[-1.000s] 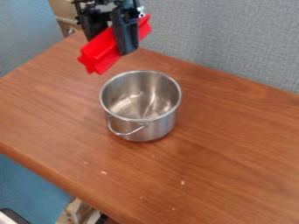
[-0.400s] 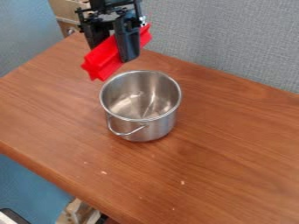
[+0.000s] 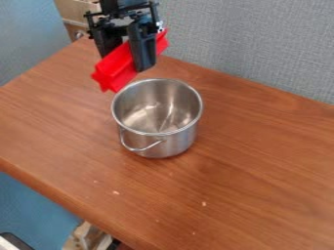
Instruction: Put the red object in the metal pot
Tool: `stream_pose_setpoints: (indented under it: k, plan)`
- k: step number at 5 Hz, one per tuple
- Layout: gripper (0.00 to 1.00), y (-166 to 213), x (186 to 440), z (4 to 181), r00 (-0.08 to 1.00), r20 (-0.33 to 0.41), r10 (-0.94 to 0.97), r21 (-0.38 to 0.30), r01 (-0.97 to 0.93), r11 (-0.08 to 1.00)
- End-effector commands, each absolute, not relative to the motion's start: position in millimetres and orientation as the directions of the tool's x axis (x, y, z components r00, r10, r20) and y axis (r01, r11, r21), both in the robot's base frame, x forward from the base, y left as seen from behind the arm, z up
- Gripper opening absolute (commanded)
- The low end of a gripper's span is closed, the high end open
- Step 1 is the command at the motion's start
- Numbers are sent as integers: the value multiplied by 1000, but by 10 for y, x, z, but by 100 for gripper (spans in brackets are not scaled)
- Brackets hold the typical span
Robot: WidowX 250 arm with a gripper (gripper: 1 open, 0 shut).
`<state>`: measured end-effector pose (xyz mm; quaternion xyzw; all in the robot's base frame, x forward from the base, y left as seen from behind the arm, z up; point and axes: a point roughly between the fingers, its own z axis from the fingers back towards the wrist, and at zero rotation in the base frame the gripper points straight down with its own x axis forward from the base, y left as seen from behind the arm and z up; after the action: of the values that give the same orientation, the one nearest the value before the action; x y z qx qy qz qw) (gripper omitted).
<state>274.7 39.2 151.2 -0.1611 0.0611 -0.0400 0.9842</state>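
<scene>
The tool (image 3: 135, 41) is clamped on the red object (image 3: 120, 62), carrying it in the air above the far left part of the desk (image 3: 78, 146). The block hangs tilted, its lower end down and to the left, its upper end showing to the right of the dark fingers that pinch it.

Set against the view a second ago, the block has come slightly lower and a little closer to the metal pot (image 3: 158, 117); its lower end now sits just above and to the left of the pot's far rim as the camera sees it, where before it hung a shade higher and further back. Over the last fraction of a second almost nothing has shifted, so the approach looks slow. The pot itself has not moved, standing upright and empty near the middle of the desk, its thin wire handle drooping at the front.

For the task, this probably means the carry is nearly over but the release is not yet due: the block appears to hang beside the opening rather than squarely over it, so a bit more travel toward the pot's centre seems needed before letting go, or the piece could strike the rim and fall outside
</scene>
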Motion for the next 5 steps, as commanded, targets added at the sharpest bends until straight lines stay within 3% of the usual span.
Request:
stream_pose_setpoints:
  k: [1, 5]
  plan:
    - [0, 407, 2741, 1583, 993, -82, -88, -305, 59, 950]
    - [0, 291, 2749, 1531, 991, -102, -87, -287, 55, 956]
